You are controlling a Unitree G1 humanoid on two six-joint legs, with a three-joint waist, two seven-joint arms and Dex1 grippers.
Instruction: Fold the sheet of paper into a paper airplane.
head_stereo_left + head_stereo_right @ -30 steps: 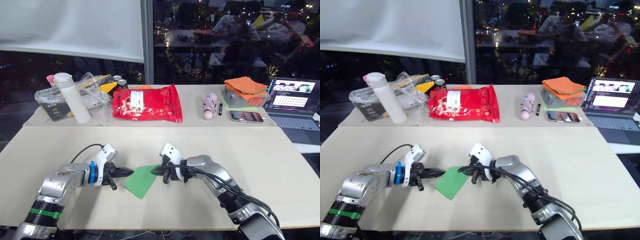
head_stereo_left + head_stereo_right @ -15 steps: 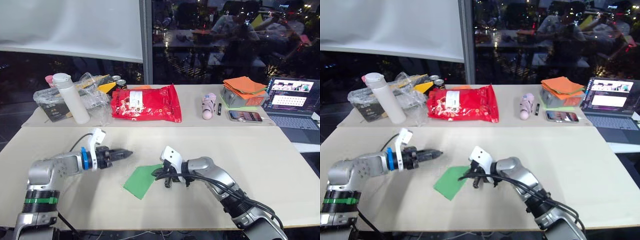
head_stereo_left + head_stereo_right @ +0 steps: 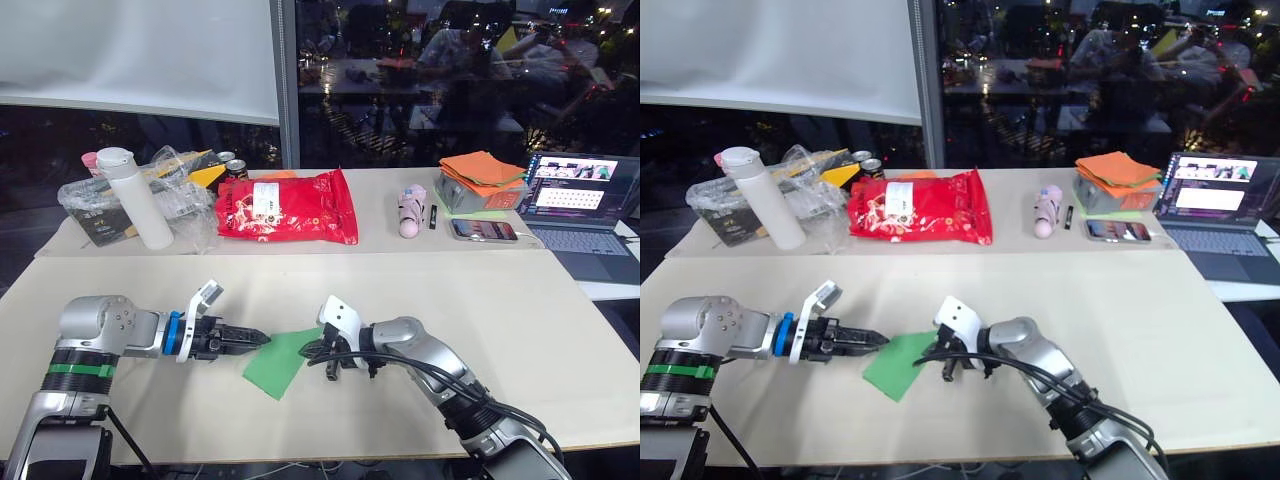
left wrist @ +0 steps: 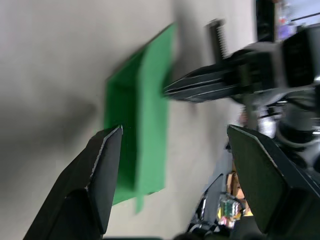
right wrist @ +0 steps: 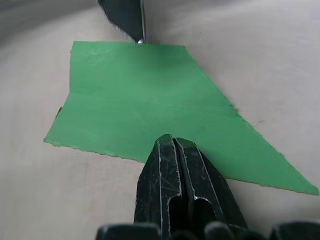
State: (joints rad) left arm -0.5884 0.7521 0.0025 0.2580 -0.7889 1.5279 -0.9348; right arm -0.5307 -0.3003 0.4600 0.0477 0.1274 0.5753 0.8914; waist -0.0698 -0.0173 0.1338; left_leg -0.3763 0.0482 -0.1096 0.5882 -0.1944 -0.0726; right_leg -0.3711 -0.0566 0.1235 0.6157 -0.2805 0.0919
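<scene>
Folded bright green sheet of paper (image 3: 279, 359) lies flat on table; right gripper (image 3: 312, 349) closed, pressing its edge; left gripper (image 3: 256, 340) open at opposite edge.

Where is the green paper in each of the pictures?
Left eye view: the sheet of paper lies on the near table between the two claws.
Right eye view: same spot.
Left wrist view: past the left claw's open fingers.
Right wrist view: under the shut right claw's tips.
Shared landmark: the right claw.
</scene>
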